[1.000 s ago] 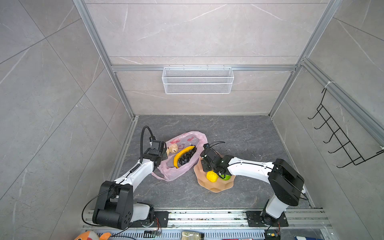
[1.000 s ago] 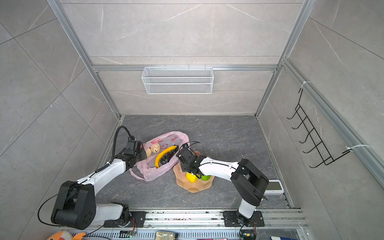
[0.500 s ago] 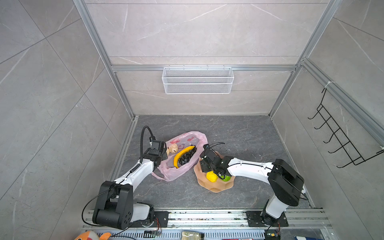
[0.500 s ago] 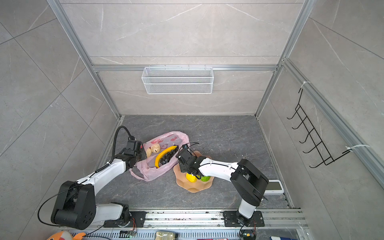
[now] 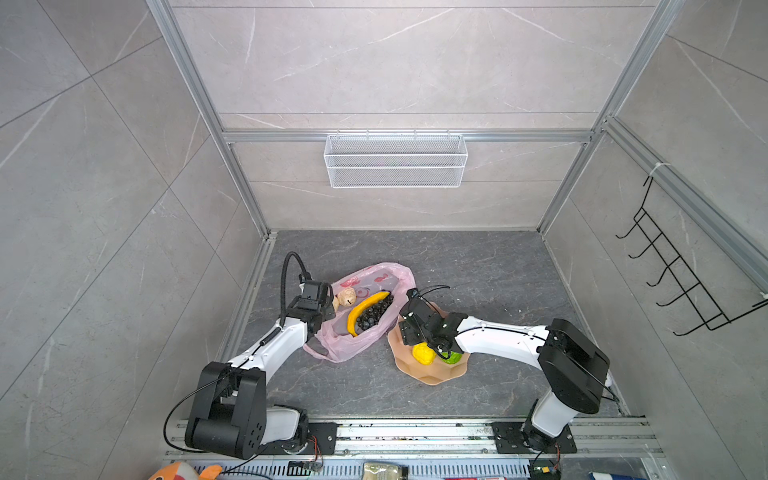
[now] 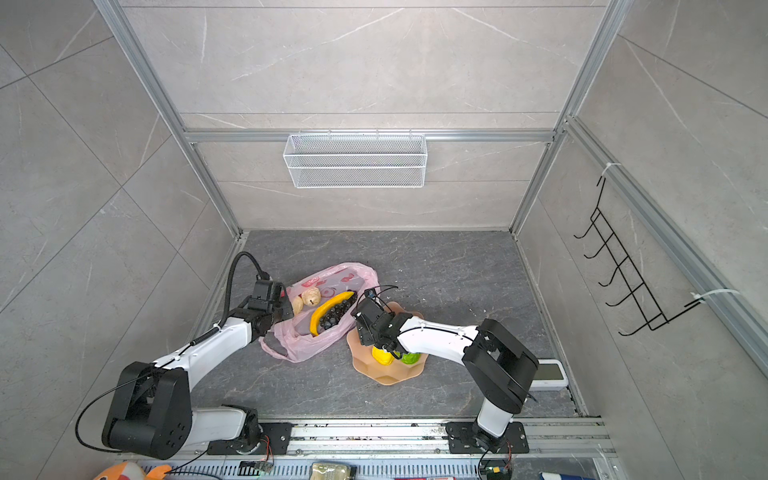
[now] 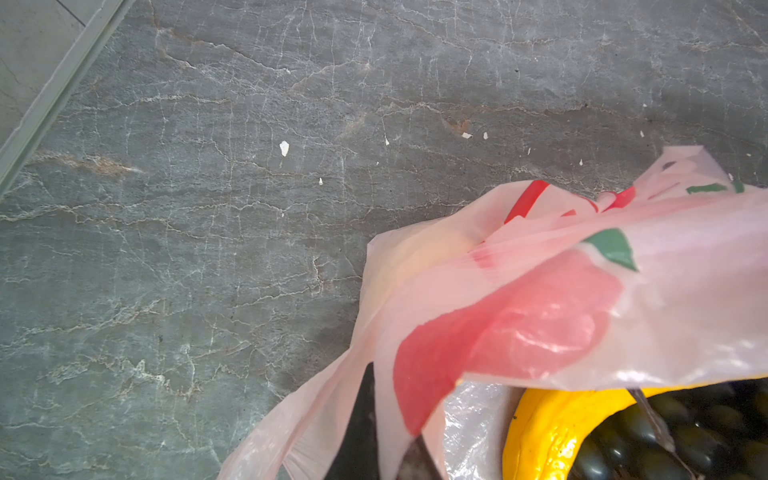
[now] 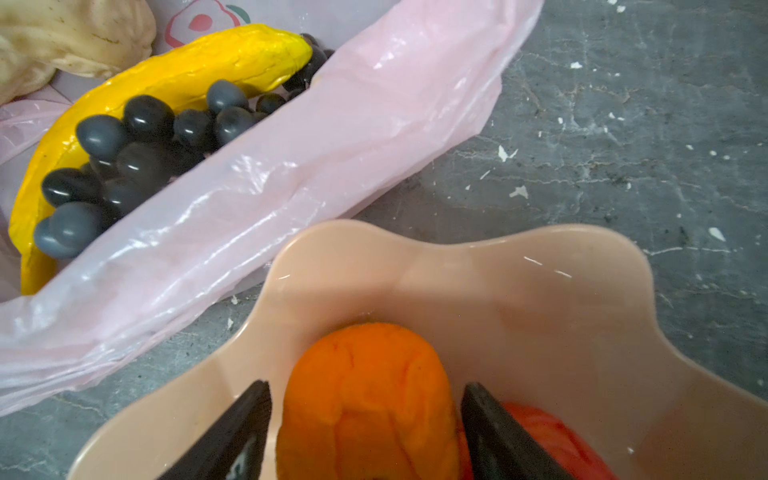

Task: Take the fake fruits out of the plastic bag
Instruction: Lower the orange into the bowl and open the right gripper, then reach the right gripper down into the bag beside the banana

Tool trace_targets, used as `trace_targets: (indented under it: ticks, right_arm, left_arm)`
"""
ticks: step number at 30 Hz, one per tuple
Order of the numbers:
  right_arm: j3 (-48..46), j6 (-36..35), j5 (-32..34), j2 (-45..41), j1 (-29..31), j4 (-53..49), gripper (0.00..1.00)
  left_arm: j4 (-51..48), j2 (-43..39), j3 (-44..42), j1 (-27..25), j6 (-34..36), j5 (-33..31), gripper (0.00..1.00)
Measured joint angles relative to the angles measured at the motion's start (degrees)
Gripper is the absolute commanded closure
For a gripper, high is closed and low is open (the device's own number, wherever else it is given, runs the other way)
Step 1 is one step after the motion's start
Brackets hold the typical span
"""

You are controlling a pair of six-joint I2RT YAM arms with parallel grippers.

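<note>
Nearest the arm bases, the peach plate gathers what is already out: a yellow fruit, a green fruit, a red berry and the tangerine. The right gripper straddles the tangerine with both jaws standing clear of it, apparently a release.

Just beside the plate, farther back, the plastic bag lies open with the banana, grape bunch and beige fruits inside. The left gripper is clamped on its rim, seemingly to hold the mouth spread for the next reach.

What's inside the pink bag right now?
Visible in the open bag: banana, dark grapes, two beige fruits. Anything beneath them or under the folded plastic is covered.
</note>
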Motion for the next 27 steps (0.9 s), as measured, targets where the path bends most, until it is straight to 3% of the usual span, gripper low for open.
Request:
trace_targets:
  ticks: [13,27]
  right_arm:
    - [3.54,0.72,1.18,-4.81,1.42,-1.84,0.26]
    - [10.51,3.13,-1.92,-0.39,3.13,1.16,0.26]
  left_arm:
    - [0.04,-0.04,0.0,0.0,-0.04,1.18,0.99]
    - [0.09,-2.73,-0.17,0.0,-1.36,2.8,1.0]
